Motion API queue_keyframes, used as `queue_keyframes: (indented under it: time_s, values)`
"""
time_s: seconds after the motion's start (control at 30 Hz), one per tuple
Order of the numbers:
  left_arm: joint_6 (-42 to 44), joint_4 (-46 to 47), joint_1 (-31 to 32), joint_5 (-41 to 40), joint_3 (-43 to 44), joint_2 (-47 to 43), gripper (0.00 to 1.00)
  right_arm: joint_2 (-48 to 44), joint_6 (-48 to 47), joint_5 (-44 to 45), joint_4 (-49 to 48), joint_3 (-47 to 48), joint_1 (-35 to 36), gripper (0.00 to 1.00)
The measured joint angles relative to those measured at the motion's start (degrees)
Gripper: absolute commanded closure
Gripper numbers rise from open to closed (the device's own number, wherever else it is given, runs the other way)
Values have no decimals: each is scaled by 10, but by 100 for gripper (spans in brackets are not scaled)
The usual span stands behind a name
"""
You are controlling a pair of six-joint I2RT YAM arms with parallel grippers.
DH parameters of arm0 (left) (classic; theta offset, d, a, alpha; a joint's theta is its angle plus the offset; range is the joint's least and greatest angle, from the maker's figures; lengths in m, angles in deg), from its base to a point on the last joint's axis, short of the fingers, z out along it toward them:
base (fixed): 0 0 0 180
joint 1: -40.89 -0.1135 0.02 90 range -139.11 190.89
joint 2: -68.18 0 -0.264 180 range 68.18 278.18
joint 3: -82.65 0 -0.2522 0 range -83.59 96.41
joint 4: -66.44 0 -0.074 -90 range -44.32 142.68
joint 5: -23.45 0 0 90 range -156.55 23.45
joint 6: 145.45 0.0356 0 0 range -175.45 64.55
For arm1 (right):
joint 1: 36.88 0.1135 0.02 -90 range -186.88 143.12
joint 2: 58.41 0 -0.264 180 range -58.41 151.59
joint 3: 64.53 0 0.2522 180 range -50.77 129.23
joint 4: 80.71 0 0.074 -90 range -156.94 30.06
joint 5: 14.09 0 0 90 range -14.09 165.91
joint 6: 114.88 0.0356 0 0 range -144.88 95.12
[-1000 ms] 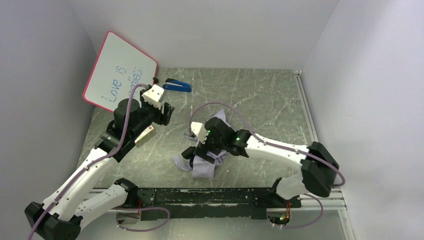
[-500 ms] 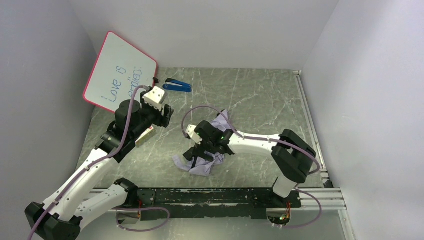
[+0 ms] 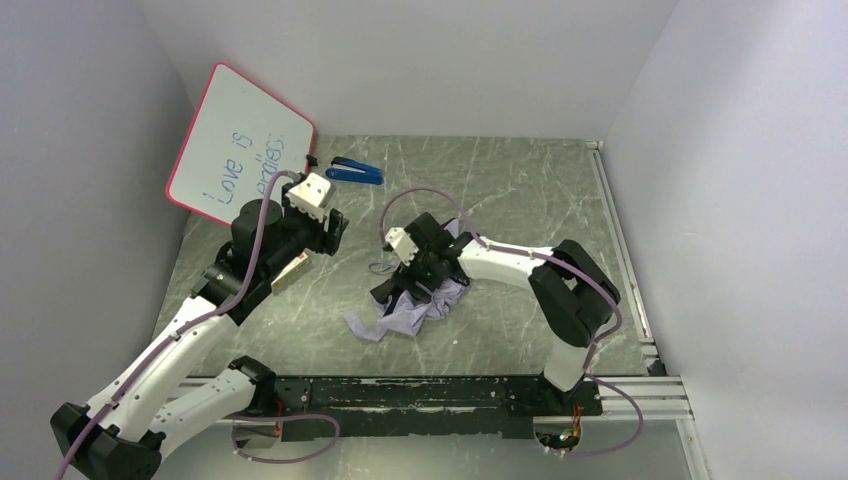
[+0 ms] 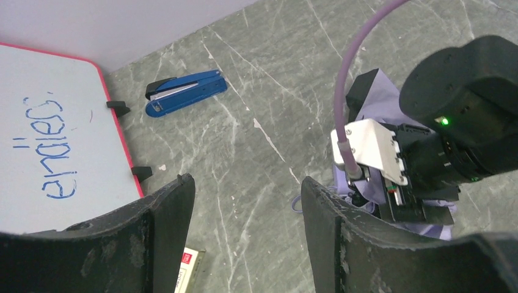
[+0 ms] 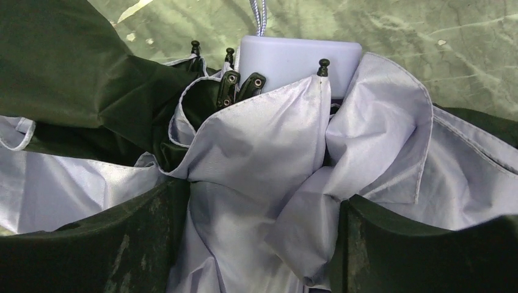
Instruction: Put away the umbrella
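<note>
A red-framed whiteboard with blue handwriting leans at the far left corner of the green marbled table. A blue stapler lies just beside it near the far edge. A small cream-and-red box lies nearer the left edge.

Left arm and right arm: white links, black joints, purple cable each. Left pincer fingers black, scuffed.

Pale lilac and black umbrella, blue stapler, green-grey veined table, red-rimmed whiteboard
</note>
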Motion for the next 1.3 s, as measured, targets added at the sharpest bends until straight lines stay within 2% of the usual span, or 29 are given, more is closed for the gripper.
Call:
queue_keyframes:
  time_s: [0.27,0.33,0.4,0.5,0.73,0.93,1.17,1.3]
  values:
    - [0,-2,0,0,0,5,32,26,9,-40,6,21,-38,61]
    - [0,-3,0,0,0,5,32,26,12,-45,6,22,-43,72]
    - [0,-3,0,0,0,5,32,26,14,-56,7,23,-48,87]
    - [0,-2,0,2,0,7,32,24,16,-78,6,24,-58,99]
    - [-1,-2,0,21,-1,21,32,1,43,-163,-17,4,-114,100]
    - [-3,-2,0,38,-11,24,33,-40,78,-208,2,-5,-183,100]
    - [-5,2,0,74,-17,41,32,-117,159,-295,-1,2,-254,100]
    - [-6,4,0,89,-17,52,32,-161,218,-364,-40,8,-278,100]
